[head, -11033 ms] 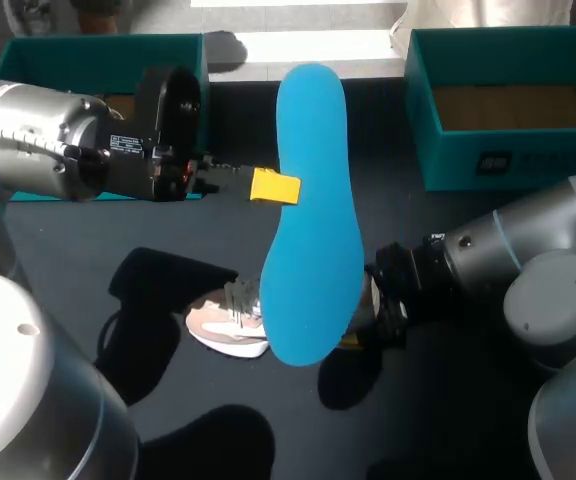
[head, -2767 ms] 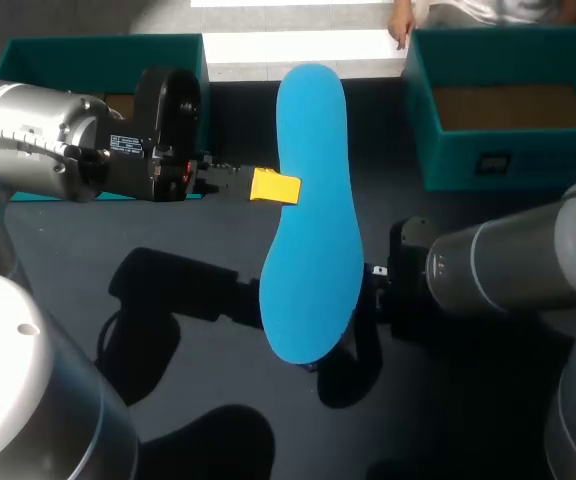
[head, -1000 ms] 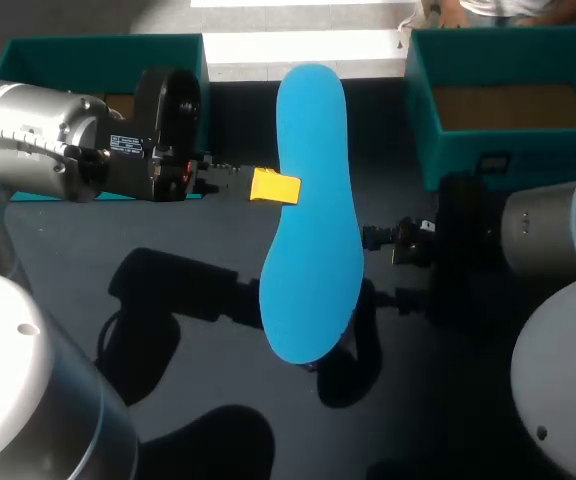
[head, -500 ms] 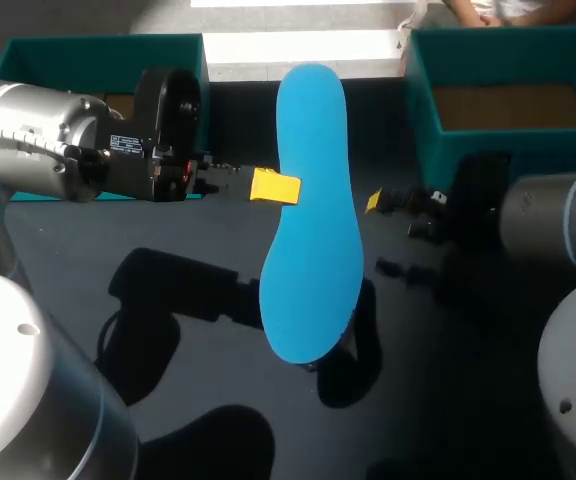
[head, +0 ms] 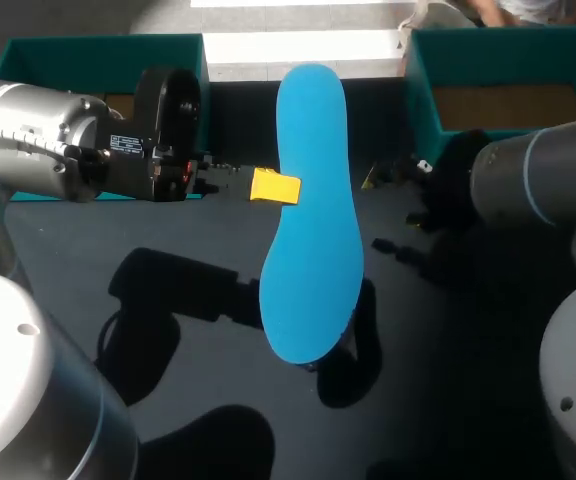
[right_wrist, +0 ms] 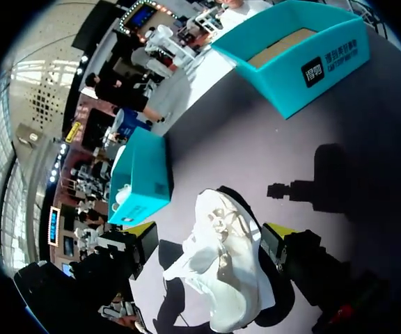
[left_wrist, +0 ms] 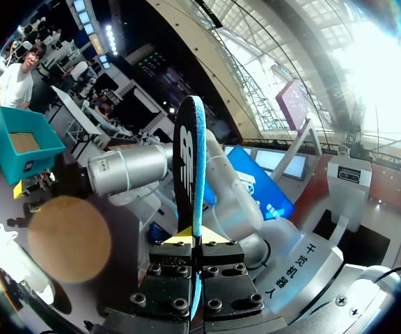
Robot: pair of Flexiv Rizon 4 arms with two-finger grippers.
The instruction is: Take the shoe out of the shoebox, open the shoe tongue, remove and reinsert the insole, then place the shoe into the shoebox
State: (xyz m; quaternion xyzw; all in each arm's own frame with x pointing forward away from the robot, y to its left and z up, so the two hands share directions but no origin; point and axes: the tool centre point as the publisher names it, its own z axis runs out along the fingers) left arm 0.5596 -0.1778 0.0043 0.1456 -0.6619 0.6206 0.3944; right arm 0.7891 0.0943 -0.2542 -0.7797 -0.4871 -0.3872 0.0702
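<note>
**Insole out, shoe on the desk, reinsert looks next**

Holding insole point(head: 313, 220) up off the desk point(head: 438, 400) in left jaws, pinched on one long edge near mid-length. Shoe is below the open right jaws, judging by the right wrist view. Apparently resting on the desk, going by the shadow underneath. Hidden behind the insole in the head view. Sitting roughly between shoebox point(head: 418, 110) and second teal box point(head: 98, 50).

Handling, as a guess:
- **Insole:** Looks like light, thin foam. Probably floppy past the pinch and likely to bow or buckle if pushed from the middle. Better to feed it in toe-end first and regrip nearer the heel.
- **Shoe:** Looks light, with a soft upper and a stiffer sole. Should squash rather than slip, but too much squeeze could collapse the opening. Best to grip low on the sole sides or at the heel, keep the opening wide and facing the insole.
</note>
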